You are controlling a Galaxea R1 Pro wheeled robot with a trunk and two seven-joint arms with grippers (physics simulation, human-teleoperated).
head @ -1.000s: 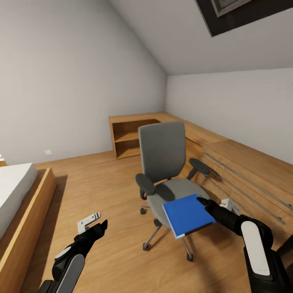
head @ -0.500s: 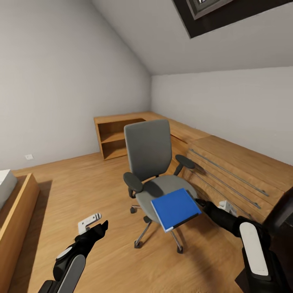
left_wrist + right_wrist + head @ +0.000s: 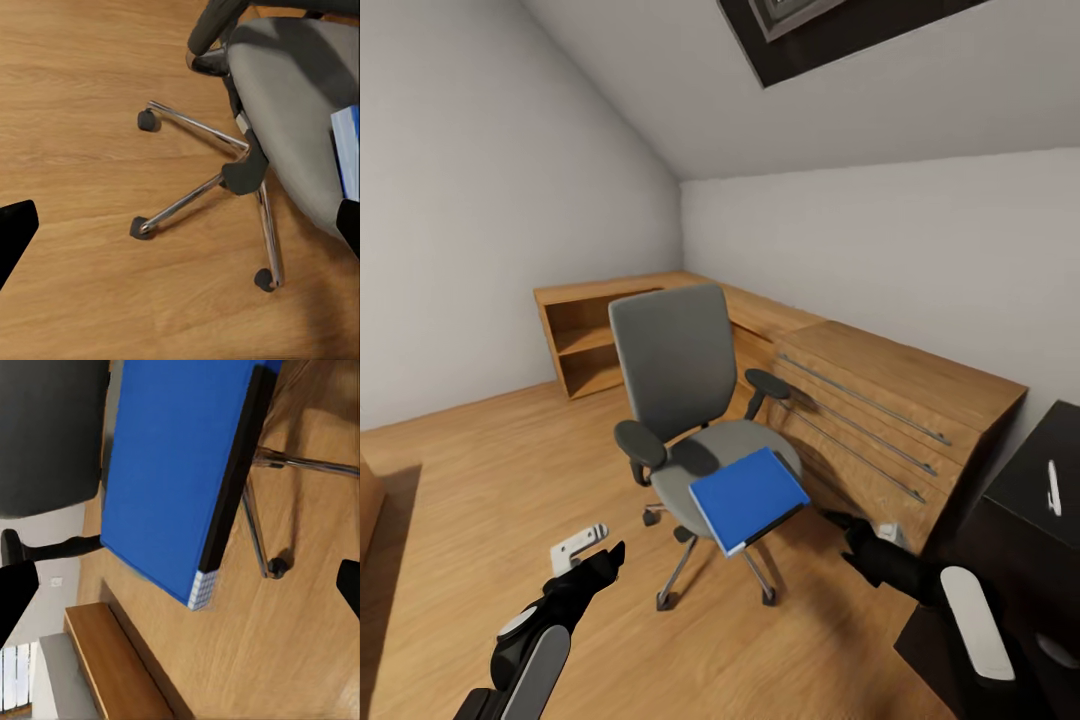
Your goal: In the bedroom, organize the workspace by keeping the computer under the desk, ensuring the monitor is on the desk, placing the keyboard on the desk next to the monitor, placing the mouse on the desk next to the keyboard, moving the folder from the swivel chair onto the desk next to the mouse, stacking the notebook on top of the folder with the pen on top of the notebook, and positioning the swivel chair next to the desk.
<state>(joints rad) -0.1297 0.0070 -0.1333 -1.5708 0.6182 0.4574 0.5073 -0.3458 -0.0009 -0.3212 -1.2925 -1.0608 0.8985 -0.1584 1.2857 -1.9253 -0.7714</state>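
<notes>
1. The folder lay on the front of the seat of the swivel chair, overhanging the front edge on the robot's right side, its black edge toward the robot.
2. The right gripper hung just beside the folder's near right corner, not touching it. In the right wrist view both fingertips sat at the frame's edges, wide apart, with the folder ahead of the fingers and nothing pinched.
3. The left gripper hovered over the floor near the chair's chrome base, fingers spread and empty, farther from the folder.
4. Judged from this, the right arm was the nearer one; the folder's thin right edge faced its fingers.
5. The desk stood at the far right, with the pen lying on it.
</notes>
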